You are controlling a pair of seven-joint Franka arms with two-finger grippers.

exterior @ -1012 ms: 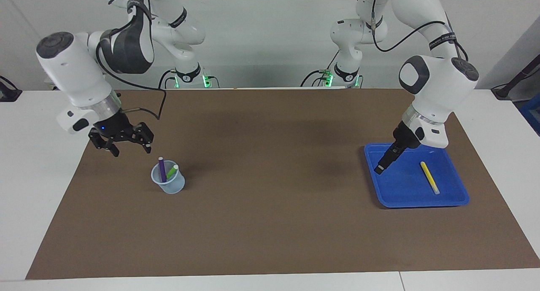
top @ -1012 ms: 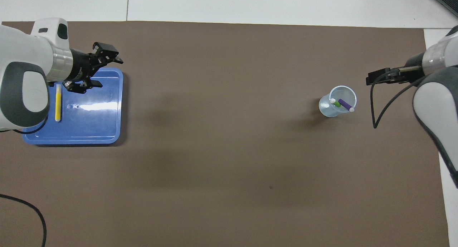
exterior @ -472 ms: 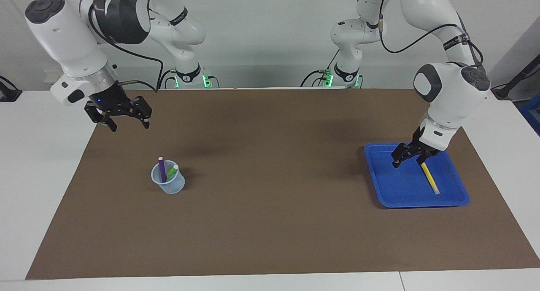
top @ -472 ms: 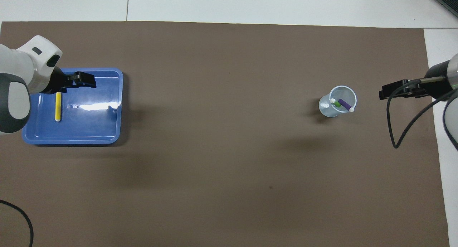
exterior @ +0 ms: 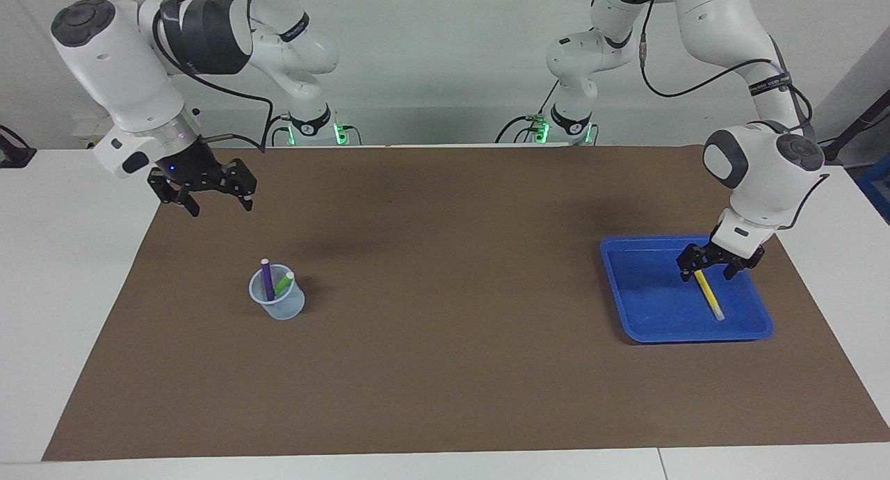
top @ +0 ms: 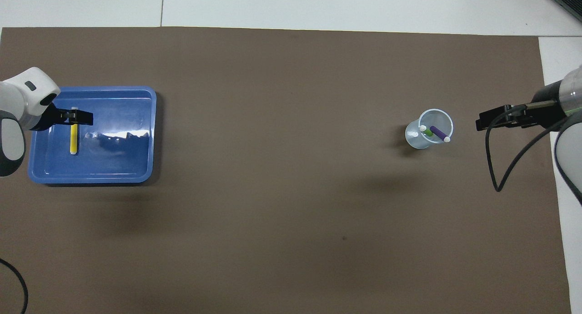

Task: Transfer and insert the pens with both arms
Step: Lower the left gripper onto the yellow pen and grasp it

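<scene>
A yellow pen (exterior: pixel 709 296) (top: pixel 73 140) lies in a blue tray (exterior: pixel 650 306) (top: pixel 118 161) at the left arm's end of the table. My left gripper (exterior: pixel 706 270) (top: pixel 75 118) hangs open just over that pen, one finger on each side of it, and grips nothing. The purple pen (exterior: pixel 266 280) (top: pixel 439 133) and the green pen (exterior: pixel 284 283) (top: pixel 426 131) stand in a clear cup (exterior: pixel 278 302) (top: pixel 423 139) toward the right arm's end. My right gripper (exterior: pixel 217 202) (top: pixel 492 122) is up in the air, open and empty, beside the cup over the mat's edge.
A brown mat (exterior: pixel 445 327) covers the table between cup and tray. A black cable (top: pixel 493 168) loops down from the right wrist over the mat. White table (exterior: pixel 69 292) shows around the mat.
The left gripper crossed the tray, turned and came down over the yellow pen. The right gripper rose away from the cup and has stayed open.
</scene>
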